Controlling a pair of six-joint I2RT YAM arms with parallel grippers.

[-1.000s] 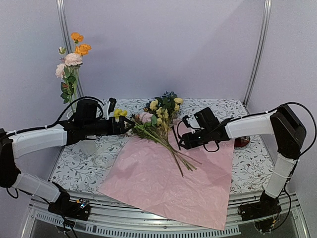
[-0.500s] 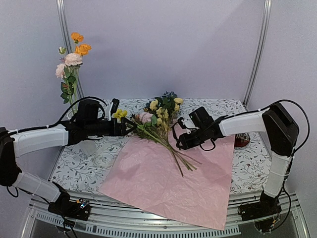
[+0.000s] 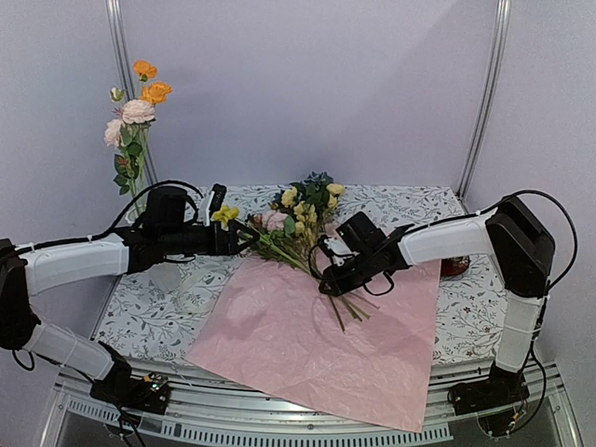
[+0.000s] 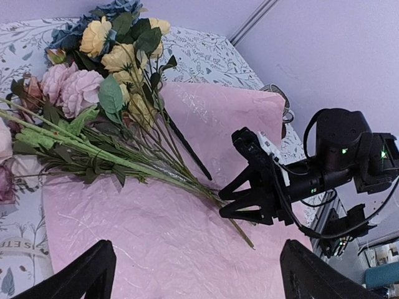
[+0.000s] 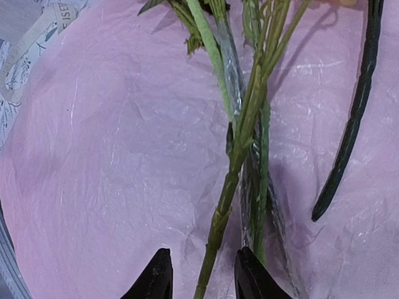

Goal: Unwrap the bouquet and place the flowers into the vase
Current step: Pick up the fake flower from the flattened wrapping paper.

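Pink wrapping paper point(image 3: 307, 354) lies flat and open, its near corner overhanging the table point(image 3: 149, 321) edge at 5 o'clock, with bare sheet free from 6 to 8 o'clock. The flowers point(image 3: 298, 228) lie across its 11 o'clock corner, stems fanning toward 5 o'clock. The right gripper point(image 5: 202, 277) sits at the stem ends, its 2 close-set fingers straddling 1 green stem, gaps showing either side. The left gripper point(image 4: 198, 255), spread wide, hovers at 9 o'clock of the blooms.

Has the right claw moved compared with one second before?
Yes. Against the pink paper, the right claw went left and nearer to the arm bases, down to the flower stems.
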